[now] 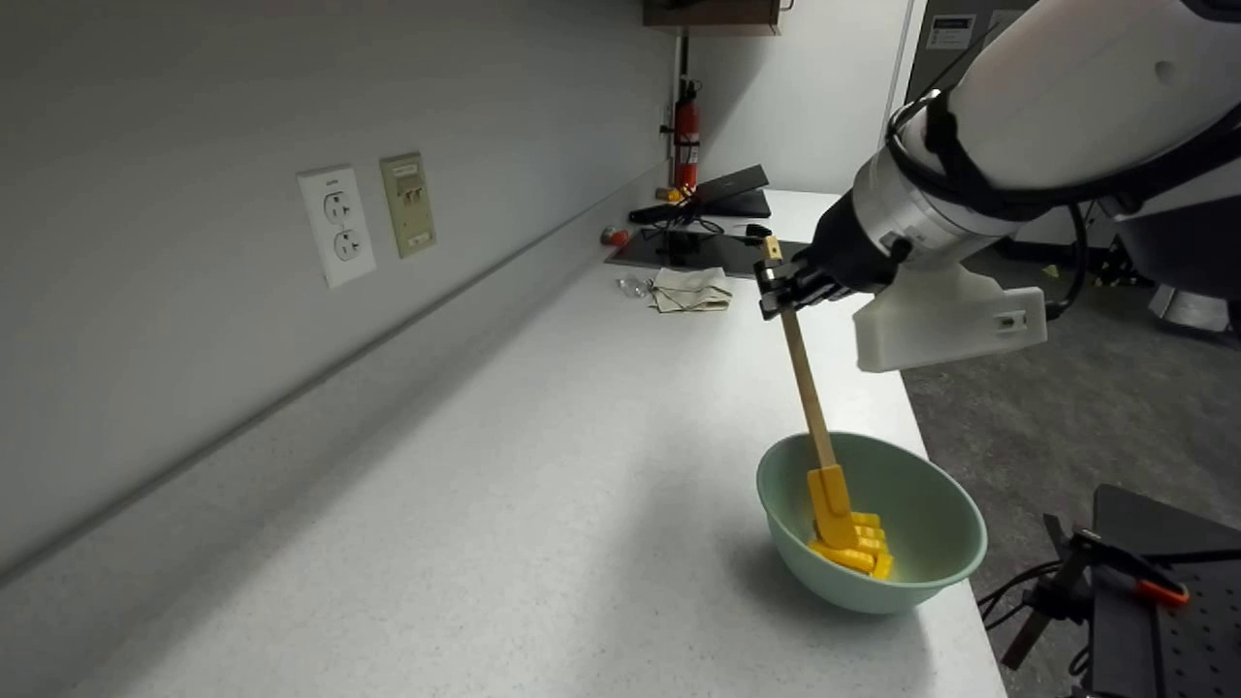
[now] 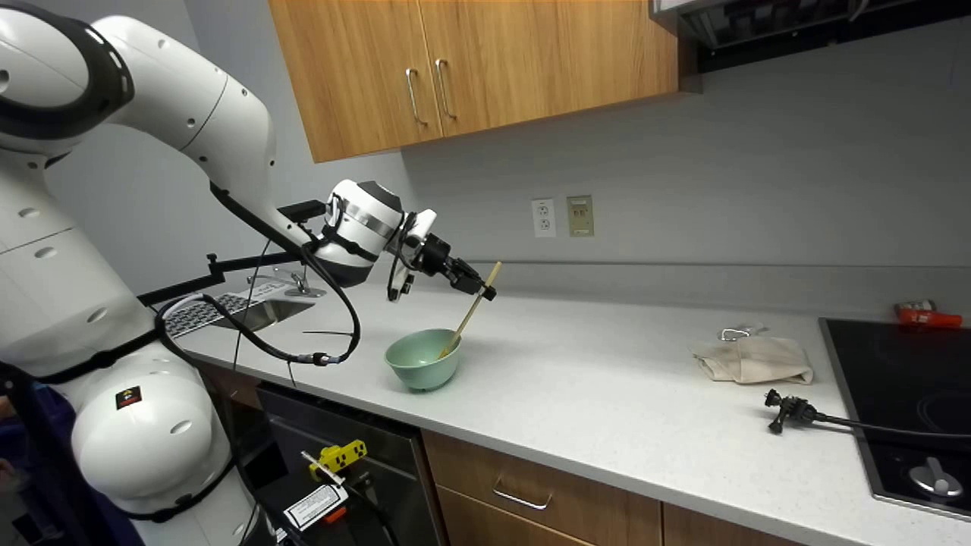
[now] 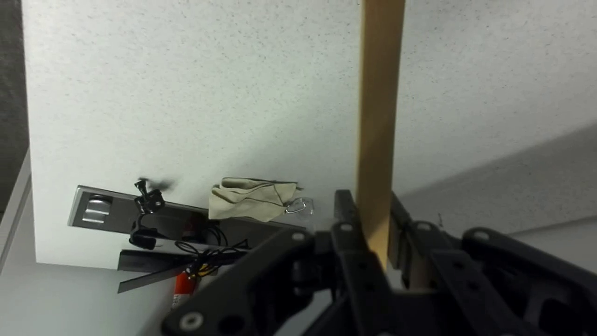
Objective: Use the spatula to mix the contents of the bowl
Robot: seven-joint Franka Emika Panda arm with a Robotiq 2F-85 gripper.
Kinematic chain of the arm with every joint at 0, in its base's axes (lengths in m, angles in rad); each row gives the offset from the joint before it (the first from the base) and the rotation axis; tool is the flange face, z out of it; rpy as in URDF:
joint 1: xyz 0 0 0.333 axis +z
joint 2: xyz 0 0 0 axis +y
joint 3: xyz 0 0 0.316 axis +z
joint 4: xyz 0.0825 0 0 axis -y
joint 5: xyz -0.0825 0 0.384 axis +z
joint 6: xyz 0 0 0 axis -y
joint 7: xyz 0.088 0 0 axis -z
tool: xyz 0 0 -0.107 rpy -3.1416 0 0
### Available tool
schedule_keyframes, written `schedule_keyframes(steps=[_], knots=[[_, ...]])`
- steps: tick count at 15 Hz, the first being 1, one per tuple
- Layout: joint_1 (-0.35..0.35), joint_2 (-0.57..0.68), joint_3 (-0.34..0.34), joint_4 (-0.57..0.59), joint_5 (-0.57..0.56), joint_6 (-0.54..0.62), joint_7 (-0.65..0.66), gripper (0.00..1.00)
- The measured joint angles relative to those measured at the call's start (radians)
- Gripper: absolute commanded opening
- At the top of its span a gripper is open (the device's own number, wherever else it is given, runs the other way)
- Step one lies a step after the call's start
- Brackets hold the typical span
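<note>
The white countertop (image 1: 436, 504) runs out of frame in every view. Same deal with the arm (image 2: 220, 114): the edges of both exterior views chop it off. In an exterior view the black cooktop (image 2: 895, 379) is also cut off, on the right.

Next size down is the bowl (image 1: 863, 596), mint green, upright, right near the countertop's edge. In an exterior view the near side of the bowl (image 2: 422, 371) blocks its bottom, so most of what's inside is hidden from there.

The gripper (image 3: 371, 205) is up above the bowl, well apart from it, and it's clenched on the wooden handle of the spatula (image 1: 807, 388). Wrist view is pretty blurry around the fingers (image 3: 345, 207) — can't really make out how the pads sit against the wood. A short bit of handle pokes out above the gripper; the rest slants down into the bowl, ending in the orange head. In the wrist view the handle just runs off the top edge.

Smallest thing: the yellow-orange contents (image 1: 858, 559), low in the bowl right by the spatula's head. The head covers part of them, and the colors match so closely I can't tell if the two touch.
</note>
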Motion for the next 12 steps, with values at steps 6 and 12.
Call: schedule_keyframes(steps=[6,12], knots=[[0.004,0.013,-0.006,-0.003,0.051,-0.002,-0.006,0.04],[0.004,0.024,-0.009,0.012,0.126,-0.001,-0.017,0.04]])
